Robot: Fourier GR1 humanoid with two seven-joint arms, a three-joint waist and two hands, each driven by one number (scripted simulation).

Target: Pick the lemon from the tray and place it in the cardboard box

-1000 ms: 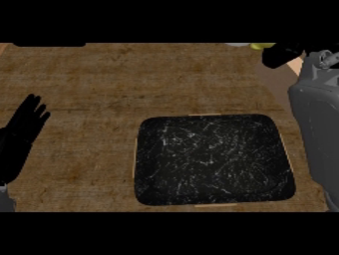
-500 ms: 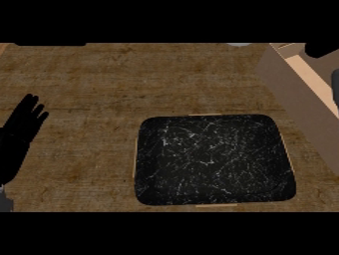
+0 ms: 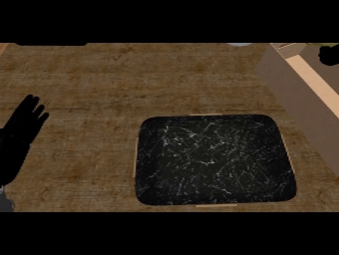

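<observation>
1. The counter point(image 3: 113, 79) was a brown, wood-grained surface filling the head view.
2. The tray point(image 3: 213, 159), black with white marbled veining and a thin pale rim, lay toward the counter's near edge, right of centre. Its surface showed nothing on it.
3. The cardboard box point(image 3: 305, 104) stood at the counter's right edge, running from the far right corner toward the near side. Its brown outer wall faced the tray, and a lighter inner face showed along its top. The box and the tray were near each other but apart.
4. The left hand point(image 3: 14, 142) rested at the counter's left edge, fingers straight and pointing up, holding nothing.
5. The right hand point(image 3: 338, 54) showed only as a dark shape at the far right corner, above the box's open top. Whether its fingers were open or curled could not be told.
6. Only a sliver of the lemon could be seen, at the view's top edge by the right hand, over the box; it was not on the tray.
</observation>
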